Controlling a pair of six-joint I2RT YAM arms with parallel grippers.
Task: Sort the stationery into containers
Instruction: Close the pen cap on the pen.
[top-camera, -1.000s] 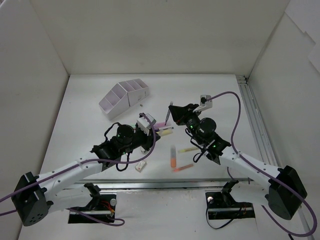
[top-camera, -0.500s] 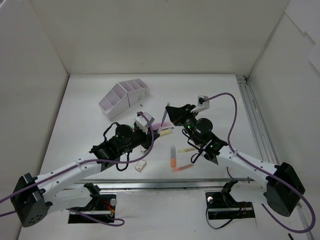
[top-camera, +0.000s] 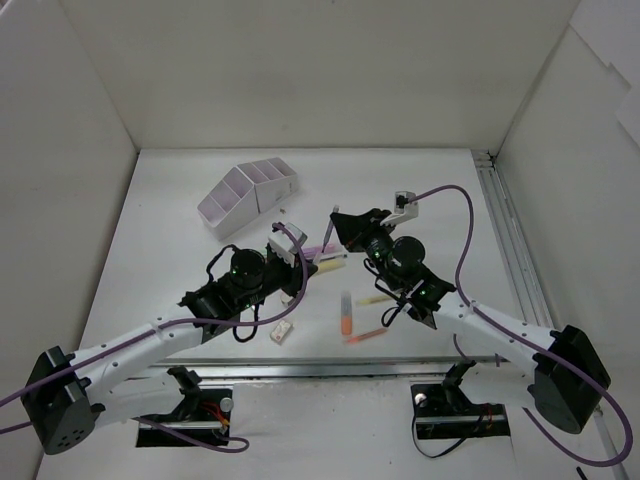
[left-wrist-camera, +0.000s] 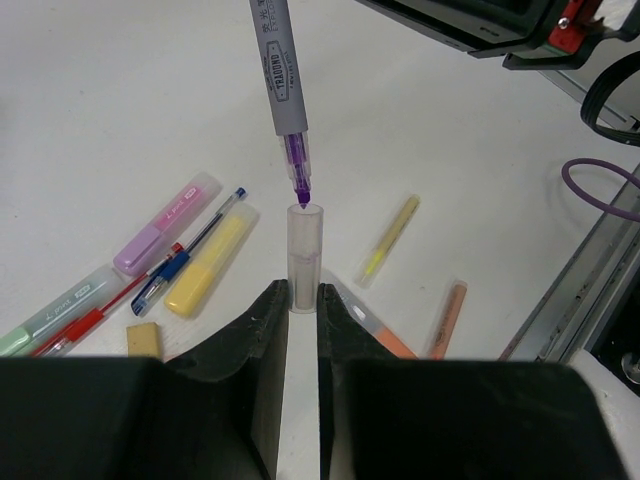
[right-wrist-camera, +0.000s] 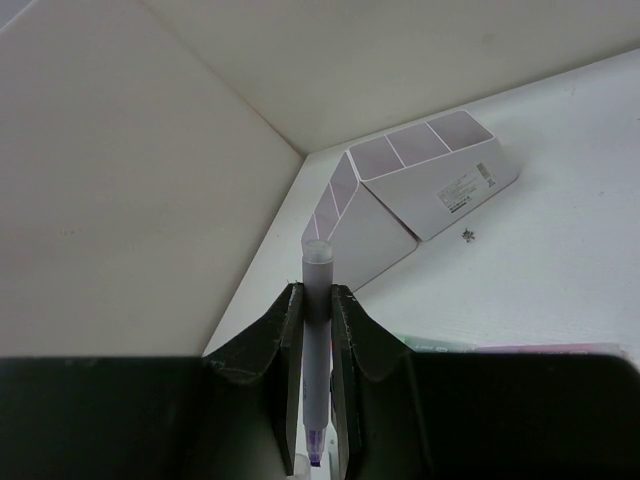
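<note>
The right gripper (right-wrist-camera: 317, 300), clamping a purple highlighter (left-wrist-camera: 280, 70), has shifted its tip to just above the clear cap (left-wrist-camera: 305, 250) pinched upright by the left gripper (left-wrist-camera: 303, 300); capping likely precedes sorting.

A robotics lab cell: white panels (top-camera: 300, 70) enclose the table (top-camera: 450, 190) on 3 sides (metal rail (top-camera: 507, 240) along its right edge), 2 robot arms (top-camera: 130, 350) bolted at its near edge.
</note>
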